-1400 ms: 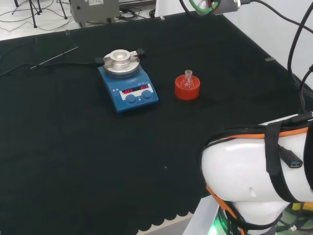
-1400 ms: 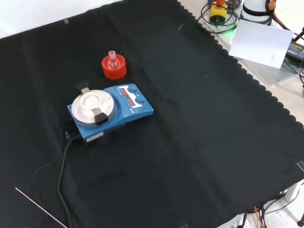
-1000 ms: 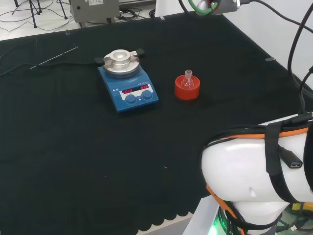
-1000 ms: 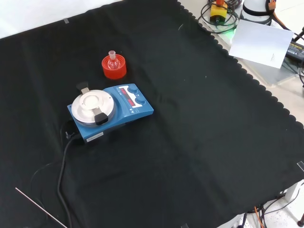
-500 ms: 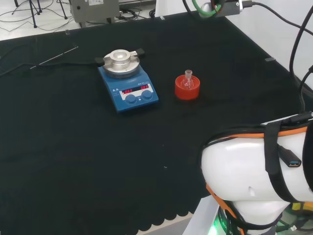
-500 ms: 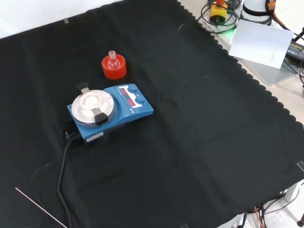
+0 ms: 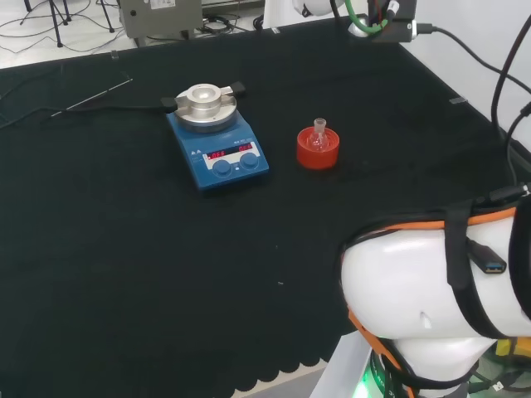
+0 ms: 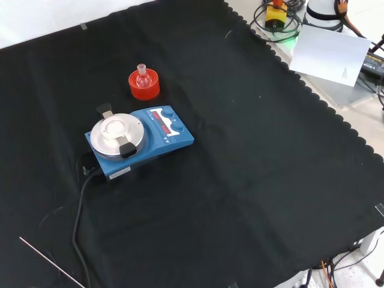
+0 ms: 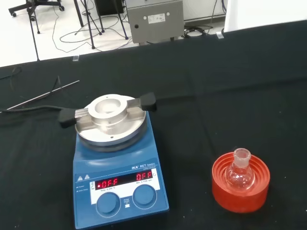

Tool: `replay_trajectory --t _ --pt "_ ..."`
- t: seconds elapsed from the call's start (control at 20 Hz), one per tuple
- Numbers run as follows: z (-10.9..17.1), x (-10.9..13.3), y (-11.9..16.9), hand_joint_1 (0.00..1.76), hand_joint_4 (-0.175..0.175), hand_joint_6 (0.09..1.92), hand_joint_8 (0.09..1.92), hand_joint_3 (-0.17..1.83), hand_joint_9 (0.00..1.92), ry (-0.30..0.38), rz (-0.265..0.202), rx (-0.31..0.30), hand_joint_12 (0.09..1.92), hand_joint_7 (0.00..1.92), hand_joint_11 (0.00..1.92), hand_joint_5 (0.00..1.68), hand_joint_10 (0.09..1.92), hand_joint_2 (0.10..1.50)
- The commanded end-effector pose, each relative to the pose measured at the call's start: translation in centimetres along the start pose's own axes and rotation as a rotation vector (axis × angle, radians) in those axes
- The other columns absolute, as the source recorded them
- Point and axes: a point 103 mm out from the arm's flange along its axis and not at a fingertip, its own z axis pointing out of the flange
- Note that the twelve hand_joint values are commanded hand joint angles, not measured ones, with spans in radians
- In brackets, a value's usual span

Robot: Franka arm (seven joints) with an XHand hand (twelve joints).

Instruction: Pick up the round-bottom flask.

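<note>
I cannot tell how my fingers stand. The round-bottom flask sits upright in its red stand, just beside the blue stirrer plate, bare worktop all around.

1. My arm's big link is rounded, glossy white.
2. A black strap and an orange band wrap it.
3. A black cable plug sits against its side.
4. Black cables trail above.
</note>
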Motion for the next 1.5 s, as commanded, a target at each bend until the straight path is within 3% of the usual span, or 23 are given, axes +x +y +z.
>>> replay_trajectory --t 0.05,0.35,0.7,1.0,1.5 --pt "6.9 -4.4 8.0 0.71 -0.030 0.09 0.53 0.56 0.35 0.085 0.073 0.026 1.23 0.27 0.00 0.53 0.61 0.87" --pt "11.0 -6.1 14.0 0.71 -0.033 0.09 0.53 0.57 0.35 0.093 0.109 0.070 1.24 0.27 0.00 0.52 0.61 0.86" --pt "16.0 -6.8 17.9 0.70 -0.035 0.09 0.53 0.59 0.34 0.097 0.141 0.098 1.24 0.23 0.00 0.48 0.61 0.82" --pt "19.8 -8.0 19.3 0.69 -0.033 0.09 0.53 0.60 0.32 0.132 0.175 0.117 1.23 0.20 0.00 0.45 0.62 0.77" --pt "23.6 -9.7 19.7 0.69 -0.034 0.09 0.54 0.59 0.32 0.136 0.201 0.153 1.22 0.19 0.00 0.44 0.62 0.74"
